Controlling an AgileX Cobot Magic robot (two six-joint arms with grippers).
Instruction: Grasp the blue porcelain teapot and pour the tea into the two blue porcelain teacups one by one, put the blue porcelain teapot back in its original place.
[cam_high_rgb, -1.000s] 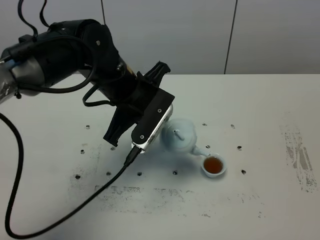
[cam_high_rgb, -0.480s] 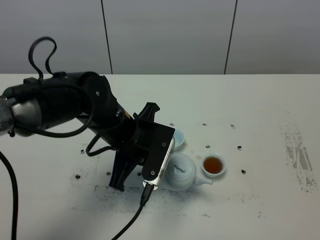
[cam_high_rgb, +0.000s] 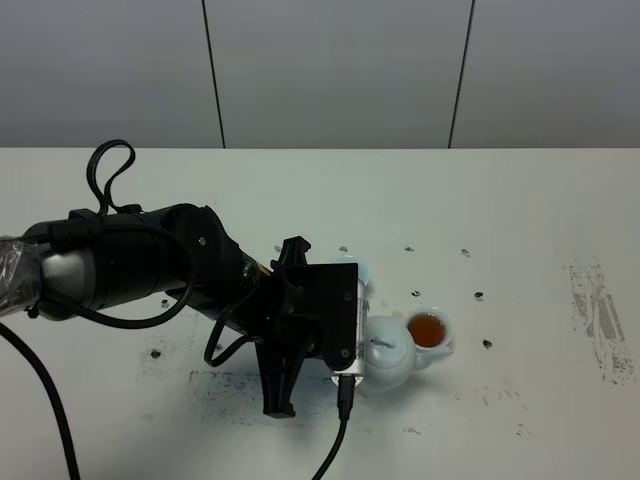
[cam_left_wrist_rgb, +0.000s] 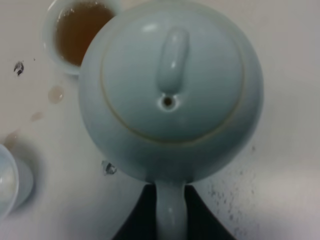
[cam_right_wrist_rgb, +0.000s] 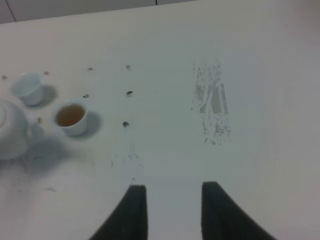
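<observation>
The blue porcelain teapot (cam_high_rgb: 390, 350) stands upright, low at the white table, just left of a teacup (cam_high_rgb: 428, 330) full of brown tea. My left gripper (cam_left_wrist_rgb: 170, 217) is shut on the teapot's loop handle (cam_left_wrist_rgb: 170, 207); the lid and knob fill the left wrist view (cam_left_wrist_rgb: 172, 65). The second teacup (cam_high_rgb: 363, 274) is partly hidden behind the left wrist, and it looks empty in the right wrist view (cam_right_wrist_rgb: 29, 87). My right gripper (cam_right_wrist_rgb: 172, 210) is open and empty, far to the right of the teapot (cam_right_wrist_rgb: 10, 130) and the full cup (cam_right_wrist_rgb: 72, 117).
The left arm (cam_high_rgb: 150, 275) lies low across the table's left half, with a black cable (cam_high_rgb: 335, 445) trailing to the front edge. Dark smudges mark the table at the right (cam_high_rgb: 600, 310) and front (cam_high_rgb: 230, 380). Small drops lie near the cups (cam_left_wrist_rgb: 55, 94).
The left arm has swung down and towards the front. The teapot went from tilted over the full cup to upright beside it. The second cup has come into view.
</observation>
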